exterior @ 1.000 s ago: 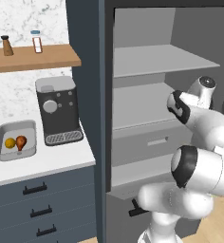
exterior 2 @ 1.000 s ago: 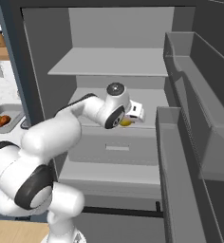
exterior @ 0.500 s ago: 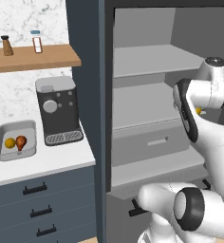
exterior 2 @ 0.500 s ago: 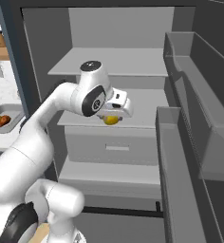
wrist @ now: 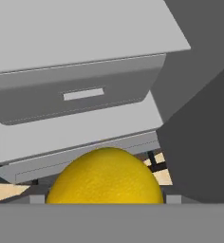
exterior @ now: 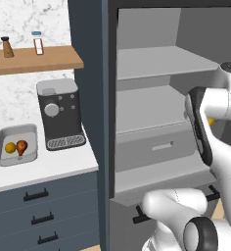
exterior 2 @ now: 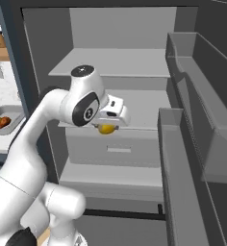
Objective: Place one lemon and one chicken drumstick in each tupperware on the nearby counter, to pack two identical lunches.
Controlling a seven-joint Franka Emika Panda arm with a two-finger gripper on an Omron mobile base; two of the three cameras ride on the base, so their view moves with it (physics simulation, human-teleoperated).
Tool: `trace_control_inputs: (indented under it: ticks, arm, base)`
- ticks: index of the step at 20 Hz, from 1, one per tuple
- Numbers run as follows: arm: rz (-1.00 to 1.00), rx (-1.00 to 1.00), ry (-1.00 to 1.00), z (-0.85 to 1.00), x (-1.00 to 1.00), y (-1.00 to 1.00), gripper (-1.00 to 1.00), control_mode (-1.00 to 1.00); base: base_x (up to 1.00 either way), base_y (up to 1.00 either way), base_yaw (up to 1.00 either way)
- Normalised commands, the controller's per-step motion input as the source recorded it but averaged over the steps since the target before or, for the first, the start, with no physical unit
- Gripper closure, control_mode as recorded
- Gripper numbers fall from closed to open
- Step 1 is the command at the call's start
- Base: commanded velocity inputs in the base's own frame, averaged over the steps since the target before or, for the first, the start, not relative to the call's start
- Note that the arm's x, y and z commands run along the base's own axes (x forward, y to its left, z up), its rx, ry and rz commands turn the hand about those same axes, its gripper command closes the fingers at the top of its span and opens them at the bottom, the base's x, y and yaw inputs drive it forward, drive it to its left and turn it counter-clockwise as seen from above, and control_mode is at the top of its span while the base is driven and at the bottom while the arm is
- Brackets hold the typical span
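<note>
Yellow lemon (wrist: 106, 176) sat clamped between the fingers of the gripper (exterior 2: 107, 129), held in the air in front of the open refrigerator (exterior 2: 120, 72), level with the grey drawer (exterior 2: 118, 149) below the middle shelf (in the hand view the fruit lay close to the camera, with the drawer front behind it). On the white counter (exterior: 44, 169) to the left, beside the black coffee machine (exterior: 58, 114), a grey tupperware (exterior: 15, 145) contained a second lemon (exterior: 10, 147) and a chicken drumstick (exterior: 21, 146), lying just beside each other.

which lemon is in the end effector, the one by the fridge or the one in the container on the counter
The round yellow lemon in front of the open grey fridge is held by the end effector. The other lemon lies in the grey container beside a drumstick.
</note>
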Motion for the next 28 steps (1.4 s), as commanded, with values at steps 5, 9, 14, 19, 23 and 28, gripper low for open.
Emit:
trace_control_inputs:
  ticks: [5, 9, 14, 19, 23, 28]
  arm:
    - [0.00, 0.00, 0.00, 0.00, 0.00, 0.00, 1.00, 1.00]
    - [0.00, 0.00, 0.00, 0.00, 0.00, 0.00, 1.00, 1.00]
    - [0.00, 0.00, 0.00, 0.00, 0.00, 0.00, 1.00, 1.00]
    - [0.00, 0.00, 0.00, 0.00, 0.00, 0.00, 1.00, 1.00]
    - [0.00, 0.00, 0.00, 0.00, 0.00, 0.00, 1.00, 1.00]
    - [0.00, 0.00, 0.00, 0.00, 0.00, 0.00, 1.00, 1.00]
  base:
    - [-0.59, 0.42, 0.00]
    - [-0.70, 0.99, 0.00]
    - [-0.13, 1.00, 0.05]
    - [0.00, 1.00, 0.18]
    - [0.01, 1.00, 0.13]
    - [0.30, 1.00, 0.00]
